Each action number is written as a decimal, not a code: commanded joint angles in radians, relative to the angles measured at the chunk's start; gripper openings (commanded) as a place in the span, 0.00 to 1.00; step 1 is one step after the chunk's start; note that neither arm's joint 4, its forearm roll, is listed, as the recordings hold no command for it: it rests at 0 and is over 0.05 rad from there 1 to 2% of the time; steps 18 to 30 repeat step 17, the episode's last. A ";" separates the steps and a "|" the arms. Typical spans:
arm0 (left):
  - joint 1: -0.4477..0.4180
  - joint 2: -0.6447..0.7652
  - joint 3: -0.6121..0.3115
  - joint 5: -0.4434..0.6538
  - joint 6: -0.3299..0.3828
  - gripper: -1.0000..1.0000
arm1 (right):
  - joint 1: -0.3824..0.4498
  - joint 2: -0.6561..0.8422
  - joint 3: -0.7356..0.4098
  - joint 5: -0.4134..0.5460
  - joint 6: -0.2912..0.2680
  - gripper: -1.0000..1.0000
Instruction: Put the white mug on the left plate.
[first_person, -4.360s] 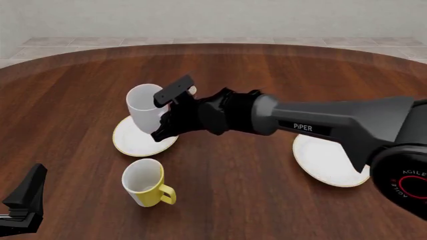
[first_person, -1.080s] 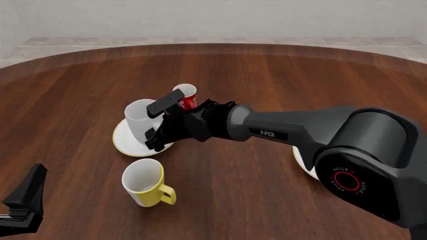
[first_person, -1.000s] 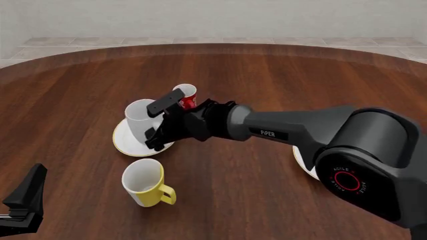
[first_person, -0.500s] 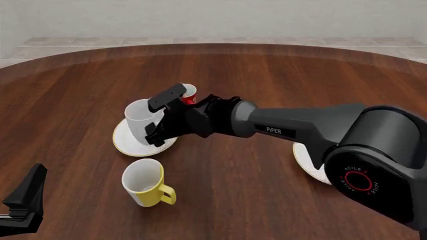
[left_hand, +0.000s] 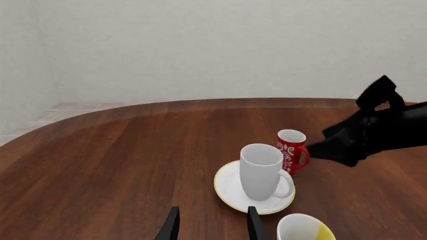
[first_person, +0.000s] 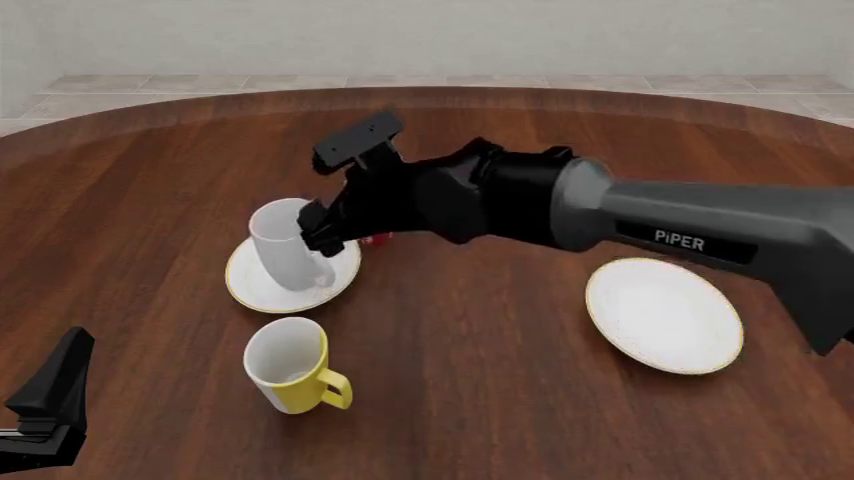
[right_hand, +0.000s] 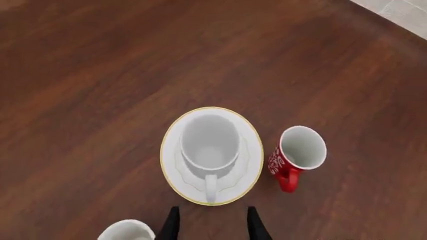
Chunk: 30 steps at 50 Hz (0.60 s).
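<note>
Mug (right_hand: 209, 145) stands upright on the left plate (right_hand: 175, 172), handle toward my right gripper (right_hand: 209, 225), which hangs above it with jaws apart and empty, so from here I only lift clear; left gripper (left_hand: 209, 227) parked at 7 o'clock, also spread, holding nothing.

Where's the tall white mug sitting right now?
The tall glossy white mug stands upright on the gold-rimmed white plate at the front view's left, with the red patterned mug just beside the plate and the yellow mug nearer the arms.
</note>
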<state>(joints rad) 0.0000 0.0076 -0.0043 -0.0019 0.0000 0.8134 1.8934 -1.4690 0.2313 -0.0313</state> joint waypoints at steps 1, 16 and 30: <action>0.000 0.000 0.000 0.000 0.000 1.00 | 0.005 -0.180 0.090 0.009 -0.015 1.00; 0.000 0.000 0.000 0.000 0.000 1.00 | -0.001 -0.410 0.178 0.057 -0.033 1.00; 0.000 0.000 0.000 0.000 0.000 1.00 | -0.002 -0.427 0.184 0.061 -0.038 1.00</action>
